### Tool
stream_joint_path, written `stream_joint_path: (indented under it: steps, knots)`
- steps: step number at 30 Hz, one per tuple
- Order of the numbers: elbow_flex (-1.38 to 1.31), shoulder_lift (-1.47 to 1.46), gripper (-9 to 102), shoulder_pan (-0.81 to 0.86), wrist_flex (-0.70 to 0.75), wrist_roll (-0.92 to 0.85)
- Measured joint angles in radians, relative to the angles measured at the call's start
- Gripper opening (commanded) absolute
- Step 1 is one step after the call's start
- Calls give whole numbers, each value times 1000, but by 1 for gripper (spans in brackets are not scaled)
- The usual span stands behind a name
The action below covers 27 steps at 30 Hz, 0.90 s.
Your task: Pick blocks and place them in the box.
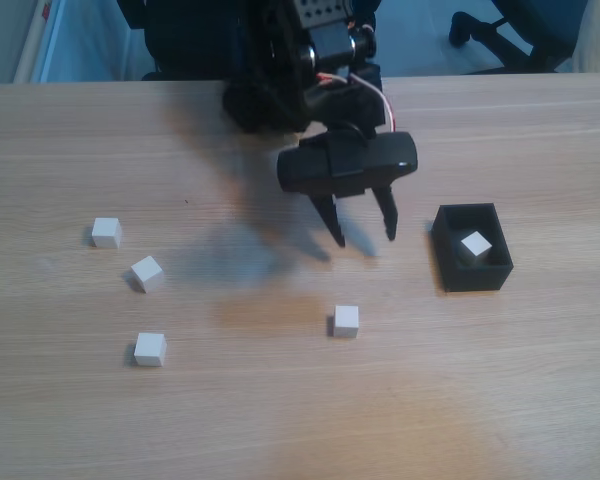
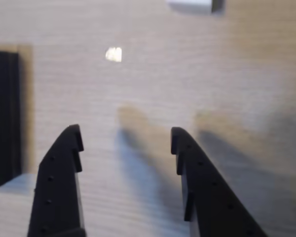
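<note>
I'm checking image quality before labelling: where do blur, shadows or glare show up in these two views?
Fixed view: the gripper and arm look motion-blurred, a soft shadow falls on the table to their left, and the blocks stay fairly crisp. Wrist view: soft overall, the block at the top edge is smeared, a small bright glare spot sits on the wood, and the fingers cast long shadows.

The tabletop (image 1: 430,400) is light tan wood with fine horizontal grain lines. The 5 blocks are plain white: 4 on the wood (image 1: 106,232) (image 1: 147,272) (image 1: 150,348) (image 1: 346,320) and 1 (image 1: 475,245) inside the matte black box (image 1: 477,278). The gripper (image 1: 363,233) is black, its fingers (image 2: 56,182) dotted with small holes, and red and white wires (image 1: 380,98) loop above it.
</note>
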Motion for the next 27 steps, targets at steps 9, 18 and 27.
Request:
stream_joint_path:
  steps: [9,18,27]
  knots:
    - [-121,-241,21,64,-158,-66]
    - [-225,-417,23,107,-239,-112]
    - [-311,-552,22,150,-281,-124]
